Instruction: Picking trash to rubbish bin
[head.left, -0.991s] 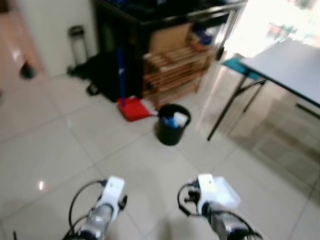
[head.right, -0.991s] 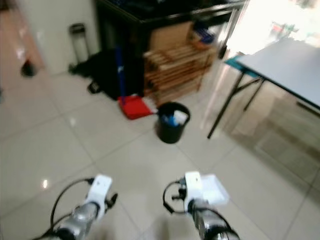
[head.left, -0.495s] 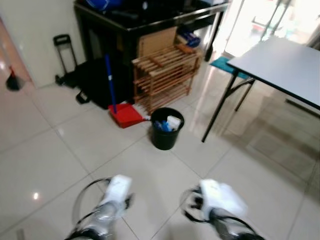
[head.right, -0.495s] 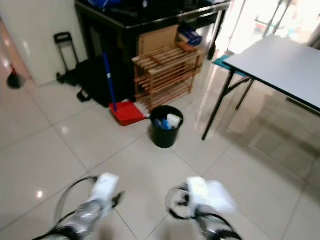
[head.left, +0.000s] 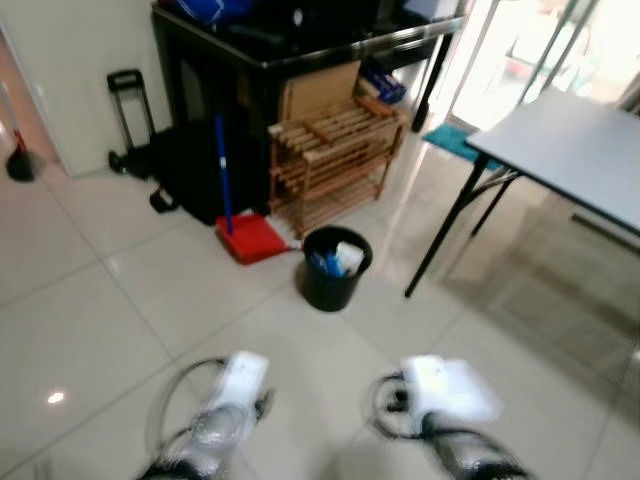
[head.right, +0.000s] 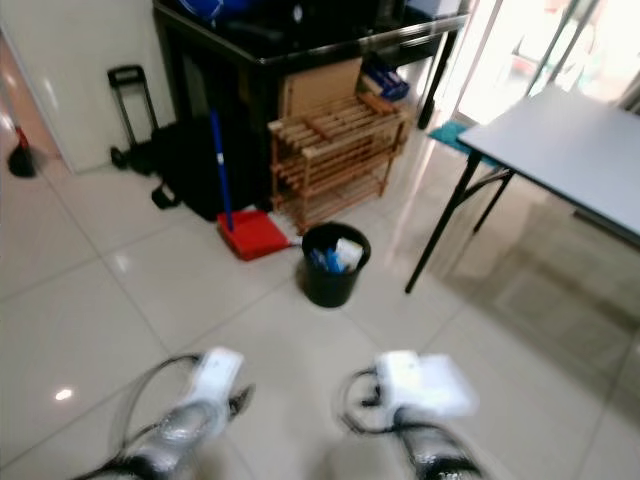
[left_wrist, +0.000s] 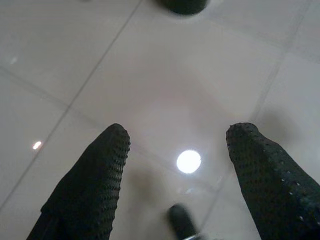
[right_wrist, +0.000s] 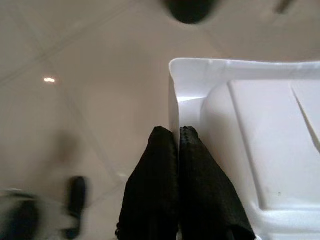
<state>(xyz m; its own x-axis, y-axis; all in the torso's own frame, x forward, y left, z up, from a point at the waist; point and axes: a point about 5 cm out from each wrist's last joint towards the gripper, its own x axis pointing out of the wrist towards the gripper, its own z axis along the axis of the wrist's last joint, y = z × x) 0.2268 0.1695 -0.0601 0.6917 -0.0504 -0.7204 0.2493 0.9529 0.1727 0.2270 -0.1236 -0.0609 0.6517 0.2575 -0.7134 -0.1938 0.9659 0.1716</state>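
A black rubbish bin stands on the tiled floor ahead, with blue and white trash inside. My right gripper is shut on the rim of a white plastic tray, held low over the floor; the tray sticks out to the right of that arm. My left gripper is open with nothing between its fingers, above bare tile. Both arms reach forward at the bottom of the head views, well short of the bin.
A red dustpan with a blue handle leans behind the bin, beside a wooden rack and a black cabinet. A grey folding table stands at right. A black bag and a trolley sit at back left.
The camera has swung and come a little nearer, so the bin and rack have shifted in the picture. My right gripper still holds the white tray.
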